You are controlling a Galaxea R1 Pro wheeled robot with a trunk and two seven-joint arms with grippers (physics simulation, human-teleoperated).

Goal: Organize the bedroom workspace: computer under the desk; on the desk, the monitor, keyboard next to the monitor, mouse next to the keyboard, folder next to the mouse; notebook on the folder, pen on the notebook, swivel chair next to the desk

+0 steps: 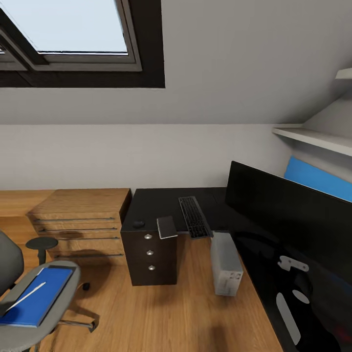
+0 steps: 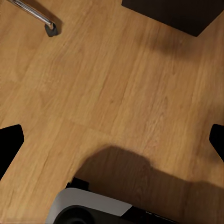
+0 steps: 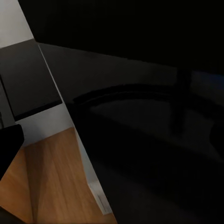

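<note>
- Left gripper (image 2: 112,135): dark fingertips spread wide over bare wooden floor (image 2: 116,79), pinching nothing.
- Right gripper: one fingertip (image 3: 8,144) visible; cannot tell its spread.
- Head view: monitor (image 1: 293,215) at 3 o'clock on desk (image 1: 161,200).
- Keyboard (image 1: 194,216) and notebook (image 1: 166,227) overhang the desk's front edge.
- Computer (image 1: 226,264) on floor below.
- Swivel chair (image 1: 58,313) at 8 o'clock holds folder (image 1: 41,296) with pen (image 1: 27,296) on it.

folder (image 1: 35,297) on swivel chair (image 1: 19,322), keyboard (image 1: 194,216) on desk (image 1: 161,205)

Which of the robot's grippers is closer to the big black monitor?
Right, judging by the wrist views. The right gripper's camera looks closely at the monitor and its stand on the desk; the left gripper's looks down at bare wooden floor.
</note>
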